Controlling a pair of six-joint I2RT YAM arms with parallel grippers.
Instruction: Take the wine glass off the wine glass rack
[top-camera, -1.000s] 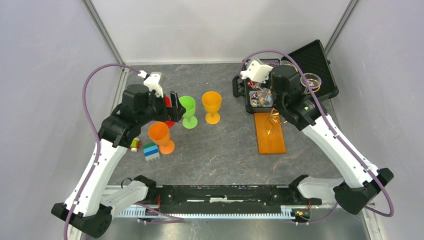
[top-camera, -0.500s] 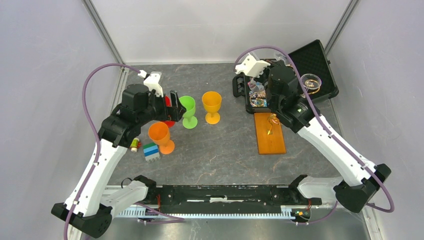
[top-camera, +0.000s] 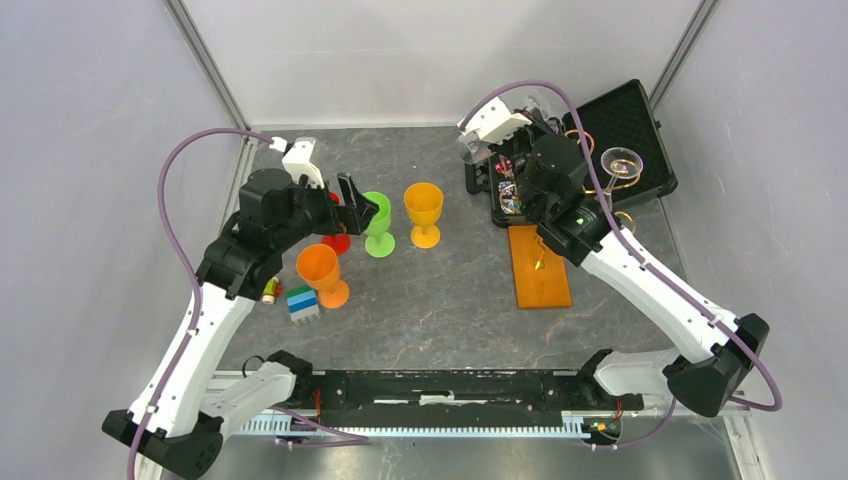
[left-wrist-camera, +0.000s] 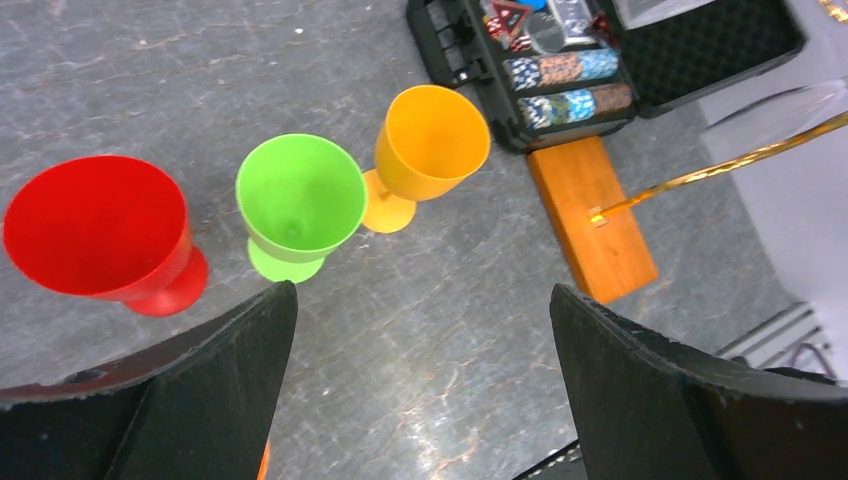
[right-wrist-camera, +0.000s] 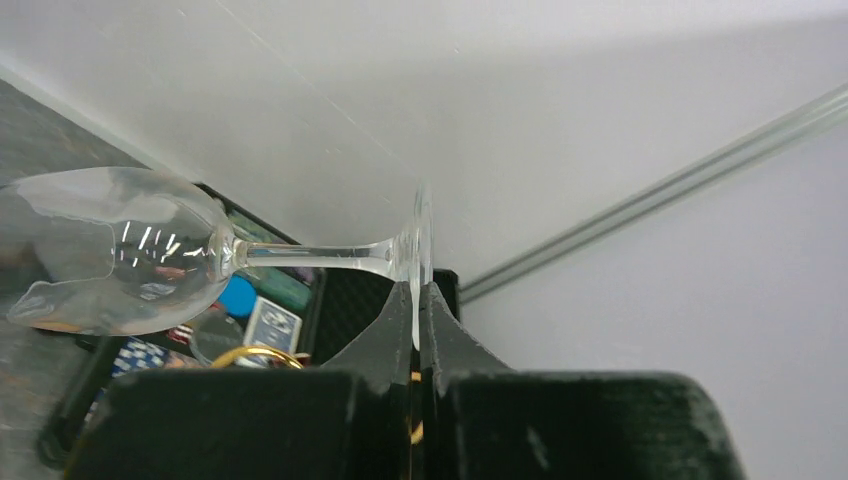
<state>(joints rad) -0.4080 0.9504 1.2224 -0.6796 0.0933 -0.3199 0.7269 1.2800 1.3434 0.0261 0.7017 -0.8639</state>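
The clear wine glass (right-wrist-camera: 120, 255) lies sideways in the air, bowl to the left. My right gripper (right-wrist-camera: 415, 300) is shut on the rim of its foot. From above, the glass (top-camera: 540, 102) shows faintly by the black case's handle, left of my right gripper (top-camera: 528, 122). The wine glass rack has an orange-brown wooden base (top-camera: 540, 265) and gold wire arms (top-camera: 585, 140); a second clear glass (top-camera: 622, 160) hangs on it. My left gripper (left-wrist-camera: 422, 292) stands wide open over bare table beside the coloured cups, holding nothing.
Red (left-wrist-camera: 100, 225), green (left-wrist-camera: 300, 195) and yellow (left-wrist-camera: 432, 135) plastic goblets stand in a row; an orange one (top-camera: 322, 270) and a stack of blocks (top-camera: 302, 302) sit nearer. An open black case (top-camera: 620, 130) with cards and chips lies at the back right.
My right gripper has risen and swung left and back, carrying the glass away from the rack. The left gripper shifted slightly back.
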